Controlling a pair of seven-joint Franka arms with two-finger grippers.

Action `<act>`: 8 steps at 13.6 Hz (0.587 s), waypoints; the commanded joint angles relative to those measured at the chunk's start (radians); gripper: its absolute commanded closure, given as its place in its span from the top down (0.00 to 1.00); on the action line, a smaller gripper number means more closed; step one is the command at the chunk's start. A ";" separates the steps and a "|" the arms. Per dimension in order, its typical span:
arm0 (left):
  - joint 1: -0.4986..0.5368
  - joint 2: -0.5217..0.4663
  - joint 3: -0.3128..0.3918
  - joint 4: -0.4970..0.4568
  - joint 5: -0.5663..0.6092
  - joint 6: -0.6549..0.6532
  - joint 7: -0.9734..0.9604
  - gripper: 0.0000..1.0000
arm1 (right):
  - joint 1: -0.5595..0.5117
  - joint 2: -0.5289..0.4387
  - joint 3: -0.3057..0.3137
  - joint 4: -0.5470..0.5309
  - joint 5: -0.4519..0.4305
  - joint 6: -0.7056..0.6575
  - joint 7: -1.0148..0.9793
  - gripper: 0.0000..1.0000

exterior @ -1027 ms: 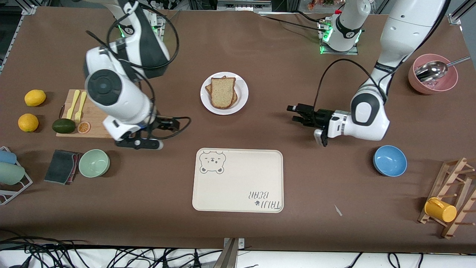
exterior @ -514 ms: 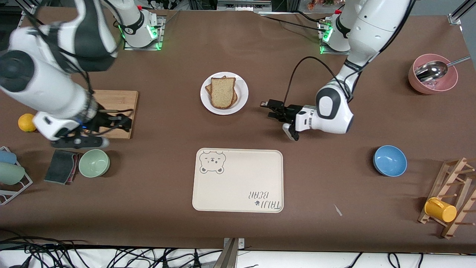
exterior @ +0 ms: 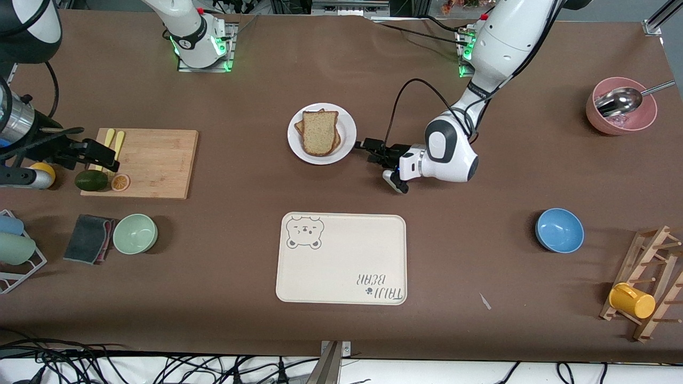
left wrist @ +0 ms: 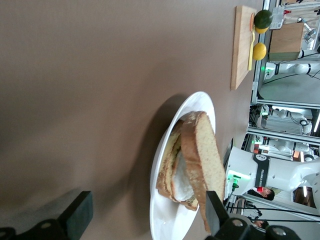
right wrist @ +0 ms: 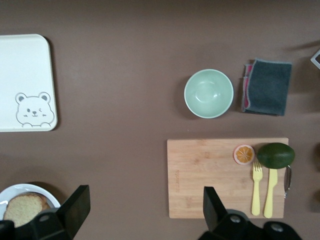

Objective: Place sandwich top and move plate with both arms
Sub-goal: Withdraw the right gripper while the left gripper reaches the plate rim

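Right gripper [exterior: 98,154]: held high over the wooden cutting board [exterior: 155,162] at the right arm's end of the table; its arm is largely cut off at the frame edge. The fingers are seen spread wide in the right wrist view, with nothing between them.
Cutting board contents: an avocado [exterior: 90,180], an orange slice [exterior: 120,182] and a yellow fork and knife [exterior: 113,143] are partly covered by the gripper in the front view; they are shown whole in the right wrist view.
Lemon [exterior: 41,172]: mostly hidden under the right arm.
Green bowl [exterior: 135,233]: shown beside a dark folded cloth [exterior: 88,238], nearer to the front camera than the board.
Plate [exterior: 347,127]: set at mid-table, farther from the front camera than the bear tray [exterior: 341,258].
Sandwich top [exterior: 319,132]: laid on the stack on the plate; the layers beneath are barely exposed, and a pale filling is made out only in the left wrist view.
Left gripper [exterior: 362,145]: lowered just beside the plate rim, toward the left arm's end. The fingers are parted wide and nothing is gripped; contact with the rim cannot be told.
Blue bowl [exterior: 559,230]: stood well apart from the tray.
Pink bowl [exterior: 621,114]: a metal spoon [exterior: 619,100] is laid in it.
Wooden rack [exterior: 648,277]: cut off at the frame edge, with a yellow cup [exterior: 632,301] on it.
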 commanded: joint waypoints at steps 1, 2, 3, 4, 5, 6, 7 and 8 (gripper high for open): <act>-0.048 0.012 0.010 0.015 -0.063 0.029 0.021 0.84 | -0.027 -0.128 0.044 -0.174 -0.078 0.064 -0.013 1.00; -0.062 0.012 0.011 0.015 -0.084 0.030 0.021 0.84 | -0.027 -0.161 0.044 -0.225 -0.080 0.100 -0.013 1.00; -0.068 0.013 0.011 0.015 -0.103 0.032 0.021 0.84 | -0.027 -0.168 0.049 -0.236 -0.080 0.118 -0.014 1.00; -0.069 0.013 0.010 0.015 -0.111 0.032 0.023 0.84 | -0.028 -0.168 0.062 -0.232 -0.083 0.117 -0.015 1.00; -0.079 0.013 0.010 0.015 -0.114 0.032 0.023 0.84 | -0.037 -0.169 0.075 -0.228 -0.084 0.118 -0.016 1.00; -0.083 0.013 0.011 0.015 -0.114 0.032 0.024 0.84 | -0.048 -0.179 0.087 -0.225 -0.081 0.115 -0.022 1.00; -0.092 0.018 0.010 0.015 -0.121 0.032 0.049 0.82 | -0.053 -0.186 0.089 -0.227 -0.078 0.112 -0.024 1.00; -0.100 0.030 0.011 0.014 -0.170 0.032 0.100 0.79 | -0.059 -0.185 0.092 -0.224 -0.081 0.103 -0.024 1.00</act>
